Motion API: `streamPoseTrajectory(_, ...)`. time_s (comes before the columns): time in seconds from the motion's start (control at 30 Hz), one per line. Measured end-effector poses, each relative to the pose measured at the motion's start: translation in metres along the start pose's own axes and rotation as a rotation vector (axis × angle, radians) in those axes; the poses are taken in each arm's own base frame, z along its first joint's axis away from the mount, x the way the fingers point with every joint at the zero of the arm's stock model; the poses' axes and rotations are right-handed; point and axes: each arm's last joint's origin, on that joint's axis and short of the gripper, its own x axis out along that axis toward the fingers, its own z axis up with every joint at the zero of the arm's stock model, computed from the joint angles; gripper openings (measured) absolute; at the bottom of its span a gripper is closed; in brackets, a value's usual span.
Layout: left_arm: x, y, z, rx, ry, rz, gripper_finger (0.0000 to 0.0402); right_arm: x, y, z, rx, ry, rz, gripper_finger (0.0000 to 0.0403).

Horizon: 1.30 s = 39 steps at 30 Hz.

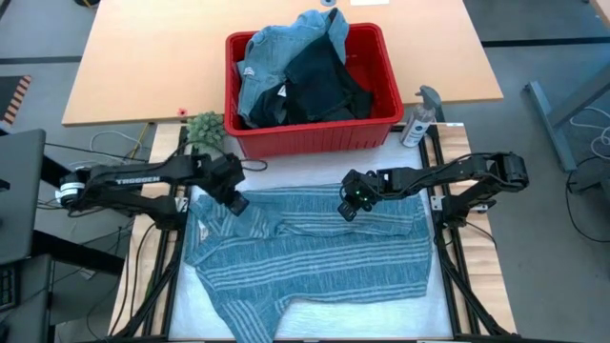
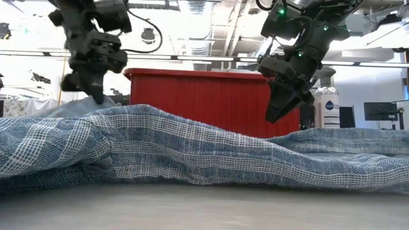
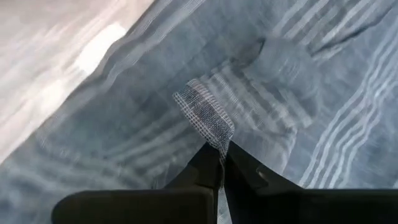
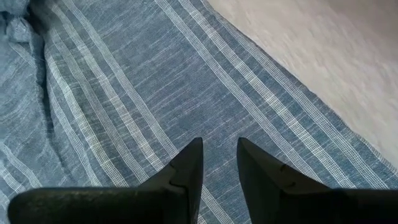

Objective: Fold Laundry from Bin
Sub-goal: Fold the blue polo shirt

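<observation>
Cloth is pinched in the left tool (image 3: 221, 163), which is clenched on a raised fold of the striped shirt (image 1: 315, 252) near the shirt's corner closest to the red bin (image 1: 315, 133). The right tool (image 4: 217, 163) hangs just above the shirt's bin-side edge, its fingers parted and holding nothing. The shirt lies spread on the bench, just beside the bin. It is judged light, limp and easily rumpled, best taken at seams or corners.

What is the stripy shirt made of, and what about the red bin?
The shirt looks like thin woven cloth, maybe cotton or linen: its threads show and it lies in soft wrinkles. The bin looks like hard plastic: smooth, bright red, slightly shiny, with stiff straight walls.
</observation>
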Motion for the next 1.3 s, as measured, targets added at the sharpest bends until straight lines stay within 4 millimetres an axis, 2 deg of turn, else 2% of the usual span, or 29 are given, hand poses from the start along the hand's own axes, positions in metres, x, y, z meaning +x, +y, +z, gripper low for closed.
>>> streamPoseTrajectory(0.13, -0.004, -0.008, -0.015, -0.009, -0.025, 0.068, 0.0000, 0.000, 0.001, 0.000, -0.002, 0.004, 0.008, 0.0123)
streamPoseTrajectory(0.33, 0.002, -0.017, -0.027, 0.022, -0.024, 0.161, 0.0000, -0.001, 0.007, 0.000, -0.036, 0.013, 0.091, 0.0123)
streamPoseTrajectory(0.53, 0.010, -0.022, -0.033, 0.064, -0.047, 0.249, 0.0000, -0.004, 0.022, 0.009, -0.094, -0.125, 0.202, 0.0127)
streamPoseTrajectory(0.63, 0.010, -0.024, -0.035, 0.092, -0.067, 0.268, 0.0002, -0.007, 0.030, 0.016, -0.120, -0.211, 0.273, 0.0150)
streamPoseTrajectory(0.77, 0.010, -0.027, -0.038, 0.105, -0.065, 0.265, 0.0019, -0.004, 0.040, 0.027, -0.112, -0.332, 0.367, 0.0202)
streamPoseTrajectory(0.93, 0.011, -0.029, -0.041, 0.095, -0.064, 0.260, 0.0040, 0.024, 0.056, 0.040, -0.112, -0.345, 0.392, 0.0256)
streamPoseTrajectory(1.13, 0.011, -0.029, -0.043, 0.093, -0.050, 0.265, 0.0045, 0.069, 0.094, 0.071, -0.180, -0.258, 0.434, 0.0264)
streamPoseTrajectory(1.3, 0.010, -0.027, -0.044, 0.093, -0.035, 0.287, 0.0045, 0.102, 0.106, 0.088, -0.181, -0.189, 0.448, 0.0264)
